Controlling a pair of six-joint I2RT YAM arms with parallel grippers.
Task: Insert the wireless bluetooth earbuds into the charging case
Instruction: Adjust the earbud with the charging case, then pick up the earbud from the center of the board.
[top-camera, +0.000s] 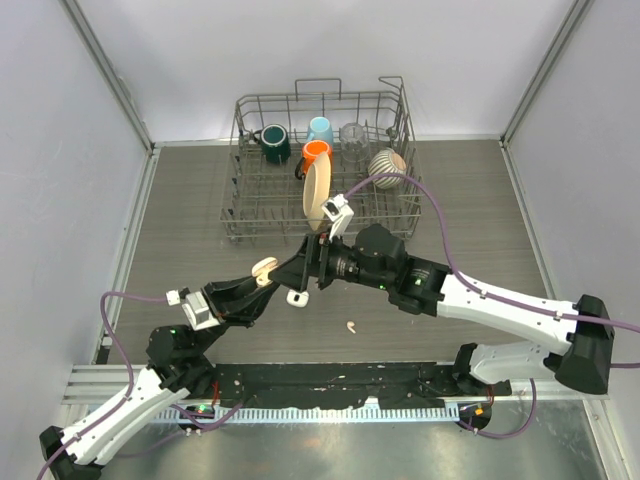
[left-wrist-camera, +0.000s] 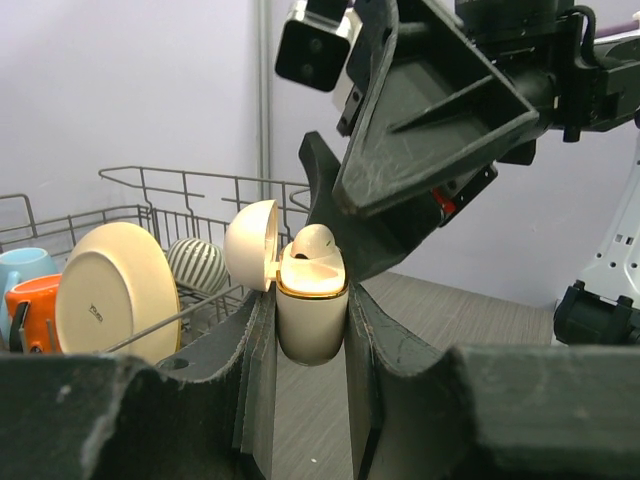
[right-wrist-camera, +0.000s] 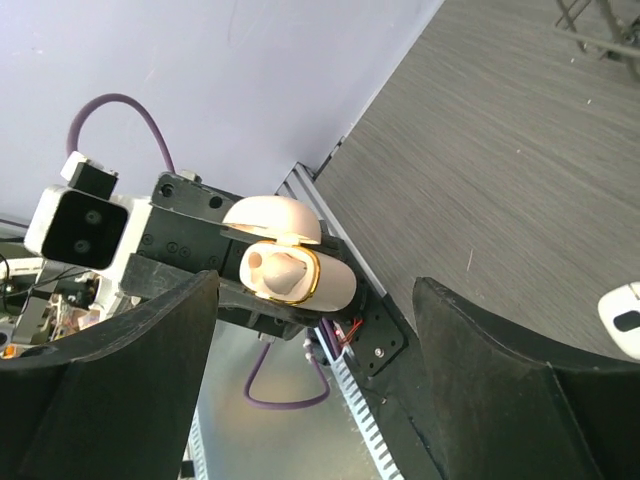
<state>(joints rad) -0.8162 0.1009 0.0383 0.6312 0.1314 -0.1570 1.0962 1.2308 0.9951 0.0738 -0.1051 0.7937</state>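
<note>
My left gripper (top-camera: 258, 282) is shut on a cream charging case (top-camera: 265, 268) with a gold rim and holds it above the table, lid open. In the left wrist view the case (left-wrist-camera: 311, 320) sits between my fingers, with one white earbud (left-wrist-camera: 313, 243) seated in it. The right wrist view shows the same case (right-wrist-camera: 335, 280) and earbud (right-wrist-camera: 276, 266). My right gripper (top-camera: 314, 262) is open and empty just to the right of the case; its fingers (left-wrist-camera: 420, 130) hang over the case. Another earbud (top-camera: 351, 325) lies loose on the table.
A small white case-like object (top-camera: 297, 297) lies on the table under the grippers; it also shows in the right wrist view (right-wrist-camera: 625, 315). A wire dish rack (top-camera: 400, 205) at the back holds mugs, a striped bowl and a cream plate (top-camera: 316, 195).
</note>
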